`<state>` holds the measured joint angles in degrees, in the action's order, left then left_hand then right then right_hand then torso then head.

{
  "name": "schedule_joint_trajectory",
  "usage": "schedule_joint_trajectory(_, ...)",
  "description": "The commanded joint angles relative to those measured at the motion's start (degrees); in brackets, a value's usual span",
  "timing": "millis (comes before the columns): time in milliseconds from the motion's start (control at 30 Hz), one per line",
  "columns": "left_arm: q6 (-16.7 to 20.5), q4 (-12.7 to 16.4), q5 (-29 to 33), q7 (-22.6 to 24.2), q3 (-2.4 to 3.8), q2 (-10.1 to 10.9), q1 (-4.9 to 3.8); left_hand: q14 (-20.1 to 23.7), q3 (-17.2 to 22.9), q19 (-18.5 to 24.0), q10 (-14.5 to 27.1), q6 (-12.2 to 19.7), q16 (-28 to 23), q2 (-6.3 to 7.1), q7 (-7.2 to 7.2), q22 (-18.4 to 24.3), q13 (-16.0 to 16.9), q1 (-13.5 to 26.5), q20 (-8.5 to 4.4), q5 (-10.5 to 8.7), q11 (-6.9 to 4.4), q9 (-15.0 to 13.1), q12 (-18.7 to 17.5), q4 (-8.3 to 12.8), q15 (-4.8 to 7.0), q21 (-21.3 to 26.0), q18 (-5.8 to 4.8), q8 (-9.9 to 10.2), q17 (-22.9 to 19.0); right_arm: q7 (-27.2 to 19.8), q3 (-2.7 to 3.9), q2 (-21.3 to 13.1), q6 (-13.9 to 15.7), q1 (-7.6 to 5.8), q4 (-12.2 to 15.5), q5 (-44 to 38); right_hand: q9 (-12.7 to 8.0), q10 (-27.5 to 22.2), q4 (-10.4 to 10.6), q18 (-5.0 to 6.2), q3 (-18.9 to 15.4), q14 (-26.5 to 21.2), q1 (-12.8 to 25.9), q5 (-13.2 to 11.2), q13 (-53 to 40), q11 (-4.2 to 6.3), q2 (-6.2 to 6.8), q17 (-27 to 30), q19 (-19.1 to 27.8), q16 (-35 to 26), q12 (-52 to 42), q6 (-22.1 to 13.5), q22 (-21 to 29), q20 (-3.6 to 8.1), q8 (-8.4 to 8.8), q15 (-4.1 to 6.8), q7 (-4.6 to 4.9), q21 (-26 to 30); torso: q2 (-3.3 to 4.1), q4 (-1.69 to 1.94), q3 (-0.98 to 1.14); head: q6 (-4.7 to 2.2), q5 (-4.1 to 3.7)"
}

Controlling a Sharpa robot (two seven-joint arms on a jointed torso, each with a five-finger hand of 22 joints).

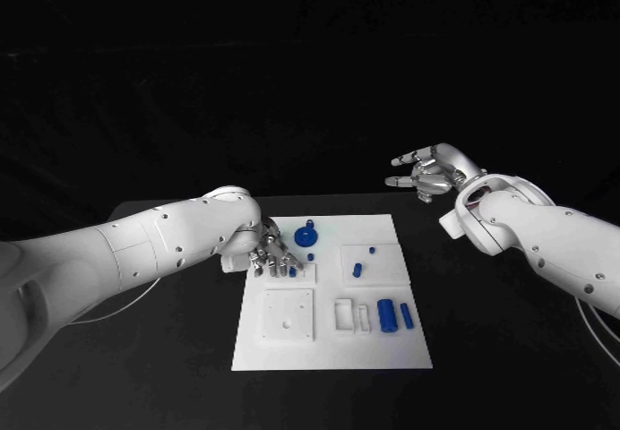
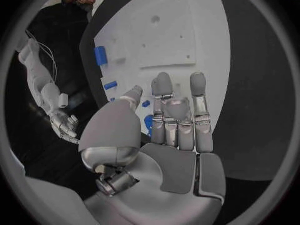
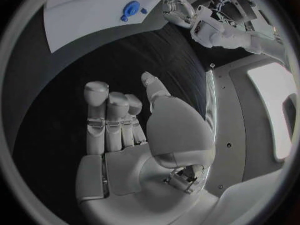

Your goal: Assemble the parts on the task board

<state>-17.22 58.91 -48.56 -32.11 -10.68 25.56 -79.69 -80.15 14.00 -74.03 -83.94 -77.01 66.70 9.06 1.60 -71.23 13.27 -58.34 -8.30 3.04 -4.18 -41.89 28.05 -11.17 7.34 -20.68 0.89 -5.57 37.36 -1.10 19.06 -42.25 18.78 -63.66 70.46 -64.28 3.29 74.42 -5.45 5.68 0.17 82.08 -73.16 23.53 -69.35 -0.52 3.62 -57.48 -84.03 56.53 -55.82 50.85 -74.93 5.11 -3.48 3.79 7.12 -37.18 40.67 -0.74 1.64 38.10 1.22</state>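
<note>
Nearest the robot, at the front of the black table [image 1: 155, 376], lies the white task board [image 1: 330, 345], and on its near half sit a square white plate with small holes [image 1: 289, 313], a small white frame [image 1: 347, 316], and just right of that two blue cylinders lying side by side, a thick one [image 1: 386, 316] and a thinner one [image 1: 406, 314]. Further back, toward the board's right side, a raised white block [image 1: 363, 261] carries two small blue pegs [image 1: 358, 267]. At about the same depth on the left edge of the board, the left hand [image 1: 269, 253] hangs fingers-down over the white surface; the left wrist view shows its palm [image 2: 178, 150] bare and its fingers bent, the middle ones curled in, grasping nothing, with the board spread beneath the fingertips. Just right of that hand, near the far edge, sits a round blue part with a small knob [image 1: 306, 236], apart from the fingers. Farthest away, beyond the board's right corner and well clear of it, the right hand [image 1: 426, 174] is raised over the dark table, fingers loosely extended and empty, as its own wrist view [image 3: 125, 135] confirms.
</note>
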Motion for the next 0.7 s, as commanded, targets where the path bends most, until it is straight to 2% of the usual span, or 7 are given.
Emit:
schedule_joint_trajectory(33,-0.71,0.40,5.64,1.76,0.78,0.61,-0.56,1.20,-0.11,1.00,-2.63,0.98,-1.52,-0.26,-0.47,0.02,-0.63,-0.28,0.21,-0.28,0.60,1.56,-1.74,-0.24,-0.23,0.70,-0.89,1.08,-1.60,-0.55,0.03,0.05,-0.88,0.10,-0.02,0.05,-0.01,-0.43,0.17,1.11,-0.10,0.04,0.29,0.30,0.05,0.16,-0.01,0.08,-2.92,-0.19,0.20,-0.43,-1.53,-0.29,0.24,-0.01,-0.13,0.22,-0.02,-0.05,0.08,-0.14,0.15)
schedule_joint_trajectory(300,-0.72,-1.03,9.60,2.90,2.00,1.88,-1.86,2.79,-1.72,2.14,-1.83,8.75,-4.40,-3.29,-3.18,0.54,-2.38,-0.75,0.85,-0.27,1.70,13.54,-8.99,2.79,-1.20,2.73,-0.87,1.99,-4.91,-0.53,0.03,-0.08,-0.85,0.19,-0.13,0.09,-0.01,-0.44,0.35,1.11,-0.16,0.05,0.28,0.31,0.07,0.14,0.02,0.07,-2.92,-0.20,0.21,-0.61,-1.46,-0.30,0.23,-0.01,-0.11,0.31,0.02,-0.07,0.08,-0.56,0.26)
schedule_joint_trajectory(333,-0.89,-1.52,9.75,2.98,2.06,1.89,-1.95,2.78,-1.96,2.13,-1.87,10.05,-4.44,-3.85,-3.64,0.64,-2.32,-1.09,0.99,-0.25,1.90,15.34,-9.41,3.52,-1.34,2.96,-0.83,1.89,-5.28,-0.53,0.03,-0.08,-0.85,0.19,-0.14,0.10,-0.01,-0.44,0.35,1.11,-0.16,0.05,0.28,0.31,0.07,0.14,0.02,0.07,-2.92,-0.20,0.21,-0.61,-1.46,-0.30,0.23,-0.01,-0.11,0.31,0.05,-0.09,0.08,-0.62,0.27)
schedule_joint_trajectory(367,-1.08,-1.97,9.77,3.05,2.10,1.87,-2.00,2.82,-2.92,1.94,-2.02,10.25,-4.33,-5.03,-3.83,0.82,-1.96,-1.36,1.25,-0.19,2.00,19.33,-10.23,5.18,-1.50,3.47,-0.63,1.71,-6.25,-0.53,0.03,-0.08,-0.84,0.19,-0.15,0.10,-0.01,-0.44,0.35,1.11,-0.16,0.05,0.28,0.31,0.07,0.14,0.02,0.07,-2.92,-0.20,0.21,-0.61,-1.46,-0.30,0.23,-0.01,-0.11,0.31,0.05,-0.09,0.08,-0.62,0.27)
schedule_joint_trajectory(467,-1.14,-3.96,9.27,3.56,2.21,1.63,-2.15,3.04,-3.22,1.82,-1.82,10.79,-3.84,-6.57,-4.14,0.82,-1.36,-2.38,1.44,-0.07,2.06,21.64,-10.47,7.17,-1.67,3.81,-0.47,1.70,-6.97,-0.56,0.03,-0.04,-0.83,0.22,-0.17,0.11,-0.01,-0.44,0.35,1.11,-0.16,0.05,0.28,0.31,0.07,0.14,0.02,0.07,-2.92,-0.20,0.21,-0.61,-1.46,-0.30,0.23,-0.01,-0.11,0.31,0.06,-0.21,0.03,-0.84,0.25)
schedule_joint_trajectory(567,-0.29,-6.46,8.14,4.60,2.28,1.16,-2.31,3.47,-4.85,1.35,-1.84,10.63,-2.27,-7.91,-4.29,0.39,0.27,-1.89,1.52,-0.03,2.10,26.21,-11.15,9.42,-1.71,4.80,-0.34,1.28,-9.53,-0.58,0.03,-0.02,-0.77,0.25,-0.19,0.11,-0.01,-0.44,0.35,1.11,-0.16,0.05,0.28,0.31,0.07,0.14,0.02,0.07,-2.92,-0.20,0.21,-0.61,-1.46,-0.30,0.23,-0.01,-0.11,0.31,0.12,-0.30,0.06,-1.03,0.26)
schedule_joint_trajectory(700,0.03,-9.26,6.69,6.43,2.32,0.66,-2.54,3.47,-4.69,1.34,-2.24,10.64,-1.92,-8.37,-4.24,0.23,0.54,-2.31,1.54,-0.01,2.20,26.61,-11.01,9.73,-1.68,5.15,-0.41,1.18,-10.05,-0.59,0.03,-0.04,-0.62,0.26,-0.20,0.11,-0.01,-0.45,0.55,1.12,-0.16,0.08,0.21,0.39,0.13,0.15,-0.03,0.06,-2.93,-0.22,0.23,-0.54,-1.42,-0.30,0.22,-0.01,-0.11,0.32,0.24,-0.48,0.13,-1.42,0.64)
